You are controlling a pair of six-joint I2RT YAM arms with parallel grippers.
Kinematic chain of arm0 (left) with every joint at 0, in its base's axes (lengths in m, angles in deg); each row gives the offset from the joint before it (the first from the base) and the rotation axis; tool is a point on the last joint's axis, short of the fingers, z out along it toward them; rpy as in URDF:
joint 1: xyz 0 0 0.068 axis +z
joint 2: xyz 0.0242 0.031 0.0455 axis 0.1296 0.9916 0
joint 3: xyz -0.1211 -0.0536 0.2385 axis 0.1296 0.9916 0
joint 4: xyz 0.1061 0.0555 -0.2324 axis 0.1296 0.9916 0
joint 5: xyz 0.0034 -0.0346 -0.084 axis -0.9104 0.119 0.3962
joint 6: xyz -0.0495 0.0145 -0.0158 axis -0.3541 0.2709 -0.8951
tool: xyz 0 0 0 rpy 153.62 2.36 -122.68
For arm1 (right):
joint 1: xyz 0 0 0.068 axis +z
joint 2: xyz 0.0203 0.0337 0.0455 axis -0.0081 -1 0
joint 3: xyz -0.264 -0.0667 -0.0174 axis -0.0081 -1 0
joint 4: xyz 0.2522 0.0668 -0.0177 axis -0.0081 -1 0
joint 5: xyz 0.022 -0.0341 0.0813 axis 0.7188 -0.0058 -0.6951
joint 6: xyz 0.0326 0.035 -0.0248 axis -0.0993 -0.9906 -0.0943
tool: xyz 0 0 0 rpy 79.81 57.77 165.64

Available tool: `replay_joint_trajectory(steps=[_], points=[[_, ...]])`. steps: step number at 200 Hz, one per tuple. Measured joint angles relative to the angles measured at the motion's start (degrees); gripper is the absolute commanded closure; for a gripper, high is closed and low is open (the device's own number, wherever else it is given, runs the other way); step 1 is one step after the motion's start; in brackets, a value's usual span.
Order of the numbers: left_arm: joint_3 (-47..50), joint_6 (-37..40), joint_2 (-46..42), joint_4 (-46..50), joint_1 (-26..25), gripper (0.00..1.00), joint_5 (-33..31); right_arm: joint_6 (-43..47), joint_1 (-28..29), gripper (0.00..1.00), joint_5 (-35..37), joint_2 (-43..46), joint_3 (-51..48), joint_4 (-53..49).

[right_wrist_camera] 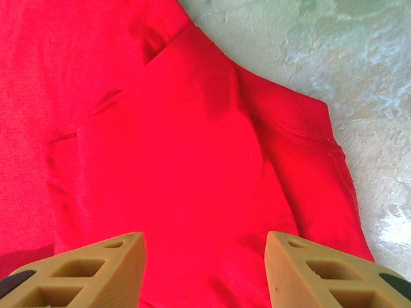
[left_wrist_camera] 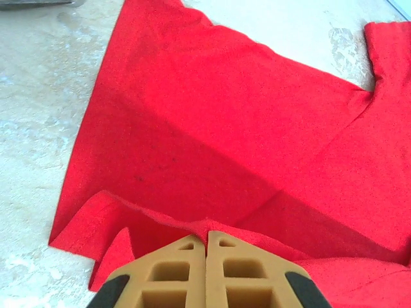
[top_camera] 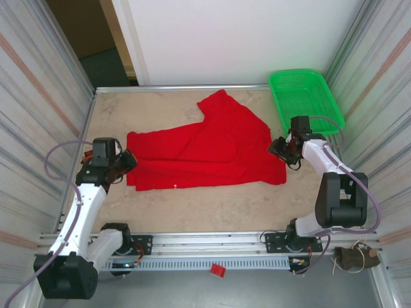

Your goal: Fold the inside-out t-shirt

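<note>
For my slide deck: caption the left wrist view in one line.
Left claw shut on a bunched edge of the red t-shirt lying on the marbled table.

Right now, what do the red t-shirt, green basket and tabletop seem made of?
T-shirt: soft matte knit cloth, likely cotton; it creases and shows stitched hems. Basket: plastic, judging by its uniform bright-green moulded mesh. Tabletop: mottled beige stone-look surface, possibly laminate.
</note>
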Motion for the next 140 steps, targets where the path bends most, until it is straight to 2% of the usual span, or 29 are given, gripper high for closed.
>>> replay_joint_trajectory(steps=[24, 57, 79, 88, 100, 109, 125, 140], points=[[0.0, -0.24, 1.81, 0.9, 2.73, 1.0, -0.33, 0.02, 1.14, 0.5, 0.0, -2.25, 0.74, -0.04], [0.83, 0.28, 8.94, -1.01, 10.23, 1.0, 0.55, 0.61, 2.16, 0.5, 0.02, -4.55, 2.16, 0.26], [0.81, 1.33, 15.02, -3.39, 10.95, 1.0, 0.57, 1.09, 2.25, 0.5, 0.02, -4.92, 2.21, 0.37], [0.57, 1.68, 17.68, -4.44, 10.95, 0.94, 0.57, 1.25, 2.43, 0.5, 0.04, -4.92, 2.21, 0.39], [-0.5, 2.32, 22.12, -5.79, 10.95, 0.78, 0.55, 1.29, 2.75, 0.49, 0.07, -4.92, 2.21, 0.35], [-1.64, 2.69, 25.11, -6.78, 10.97, 0.7, 0.52, 1.29, 3.28, 0.49, 0.07, -4.85, 2.16, 0.31], [-4.66, 4.61, 29.86, -7.5, 10.97, 0.61, 0.35, 1.27, 4.66, 0.47, 0.24, -3.61, 1.25, 0.22], [-6.16, 5.53, 30.38, -8.04, 10.97, 0.54, 0.24, 1.25, 6.36, 0.43, 0.48, -0.63, -0.92, -0.33]])
